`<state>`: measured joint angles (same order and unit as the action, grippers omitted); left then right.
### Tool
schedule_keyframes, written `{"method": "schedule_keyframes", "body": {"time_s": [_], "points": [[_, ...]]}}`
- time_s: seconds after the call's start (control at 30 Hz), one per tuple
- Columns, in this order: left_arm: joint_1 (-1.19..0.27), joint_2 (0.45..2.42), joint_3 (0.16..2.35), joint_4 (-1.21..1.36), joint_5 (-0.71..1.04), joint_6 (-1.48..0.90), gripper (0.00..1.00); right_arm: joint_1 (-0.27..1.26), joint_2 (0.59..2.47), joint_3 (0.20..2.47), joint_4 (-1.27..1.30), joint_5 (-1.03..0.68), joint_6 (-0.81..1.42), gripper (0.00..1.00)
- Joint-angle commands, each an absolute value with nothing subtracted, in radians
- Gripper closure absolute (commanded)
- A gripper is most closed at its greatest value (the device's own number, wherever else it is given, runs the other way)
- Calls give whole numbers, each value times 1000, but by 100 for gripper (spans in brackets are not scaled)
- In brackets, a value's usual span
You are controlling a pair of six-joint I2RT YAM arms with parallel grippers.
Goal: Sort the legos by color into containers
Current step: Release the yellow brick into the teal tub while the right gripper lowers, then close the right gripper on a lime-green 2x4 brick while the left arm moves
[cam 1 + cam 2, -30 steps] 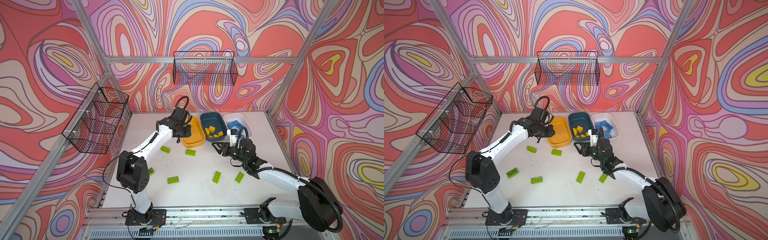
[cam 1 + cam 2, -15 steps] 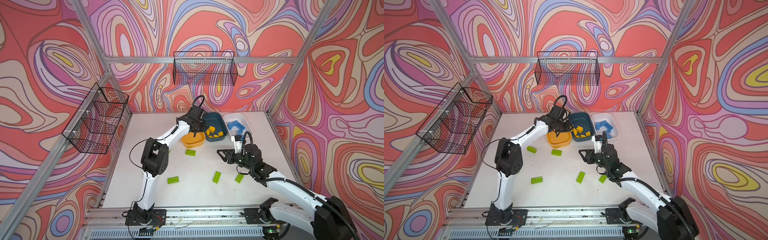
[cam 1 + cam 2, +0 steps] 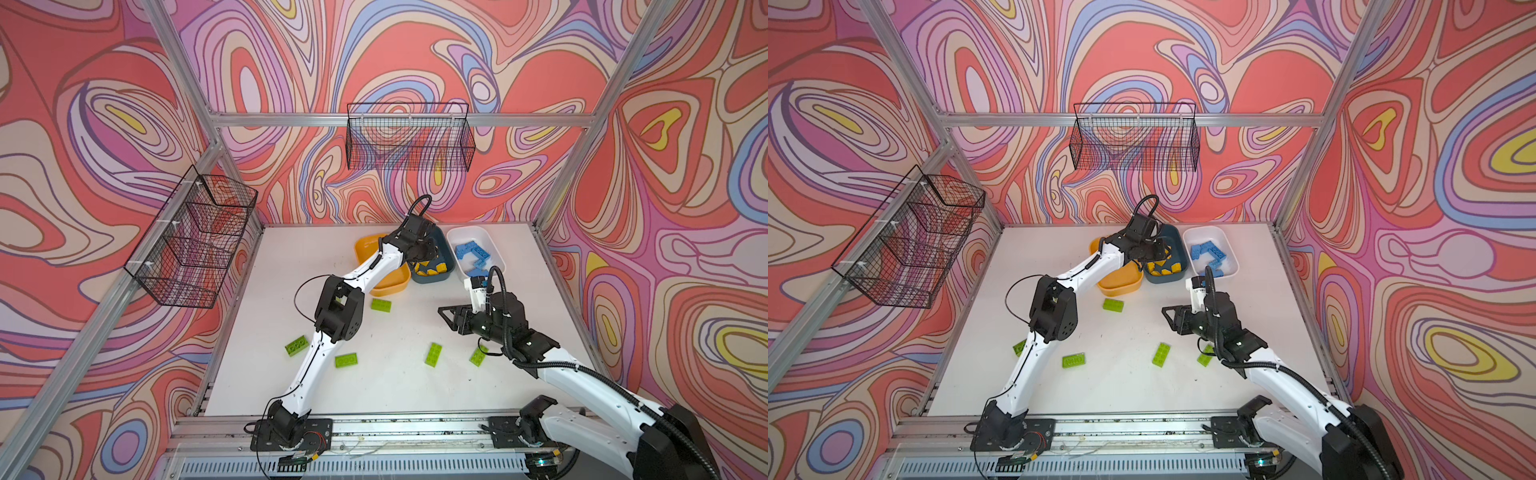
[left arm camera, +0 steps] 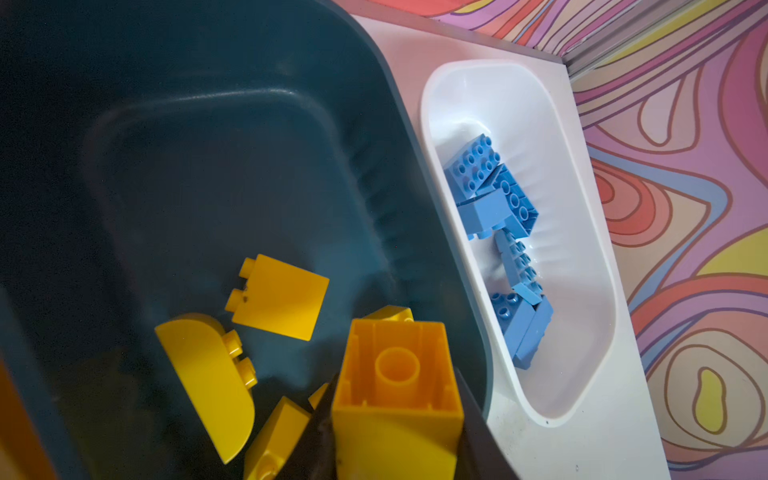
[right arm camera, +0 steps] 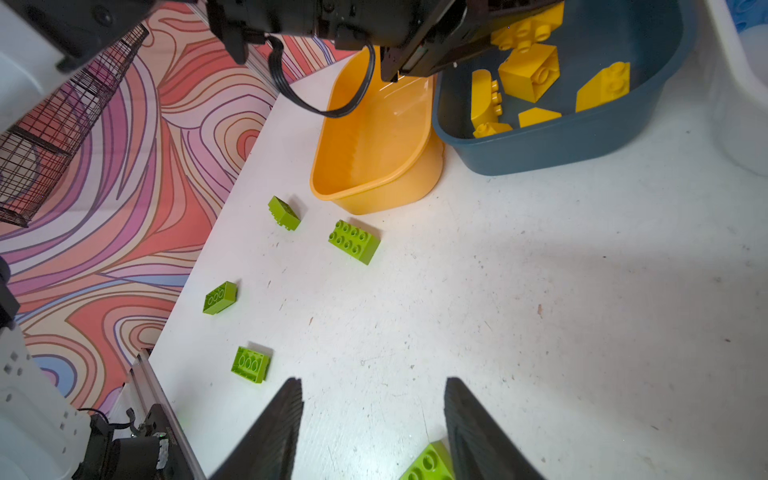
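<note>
Grips a yellow plastic brick (image 4: 397, 370) in left hand (image 4: 395, 415) above dark blue tub (image 4: 208, 166). Holds right hand (image 5: 372, 415) open, empty. Leaves green plastic bricks (image 5: 353, 242) on bench (image 5: 540, 291).

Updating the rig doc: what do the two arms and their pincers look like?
Both arms match: the left arm and right arm have white tubular links with black joint housings. A thin black cable loops at the left wrist; a ribbed black hose runs along the right arm. Left pincer and right pincer have black, tapered fingers.
</note>
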<state>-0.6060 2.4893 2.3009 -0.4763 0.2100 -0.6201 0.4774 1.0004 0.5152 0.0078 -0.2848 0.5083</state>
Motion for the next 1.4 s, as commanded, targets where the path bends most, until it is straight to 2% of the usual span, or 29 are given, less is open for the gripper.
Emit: {"method": "schedule_keyframes", "body": {"time_s": [0.0, 0.1, 0.27, 0.5, 0.67, 0.97, 1.1, 1.37], "points": [[-600, 2499, 2329, -459, 193, -647, 72, 481, 991, 503, -15, -275, 492, 42], [-600, 2497, 2331, -452, 191, -650, 65, 482, 996, 510, -21, -275, 492, 42], [-600, 2465, 2329, -476, 161, -638, 44, 483, 1019, 541, -102, -227, 471, 42], [-600, 2269, 2169, -446, 82, -587, 33, 589, 1062, 614, -261, -63, 513, 42], [-600, 2017, 1940, -392, 27, -539, 31, 712, 1046, 589, -324, 66, 608, 41], [-600, 1520, 1419, -328, -51, -528, 31, 889, 1105, 531, -341, 170, 789, 38], [-600, 1318, 1216, -347, -76, -547, 32, 906, 1190, 540, -312, 161, 839, 36], [-600, 1008, 1000, -471, -157, -540, 33, 924, 1328, 564, -252, 163, 879, 35]]}}
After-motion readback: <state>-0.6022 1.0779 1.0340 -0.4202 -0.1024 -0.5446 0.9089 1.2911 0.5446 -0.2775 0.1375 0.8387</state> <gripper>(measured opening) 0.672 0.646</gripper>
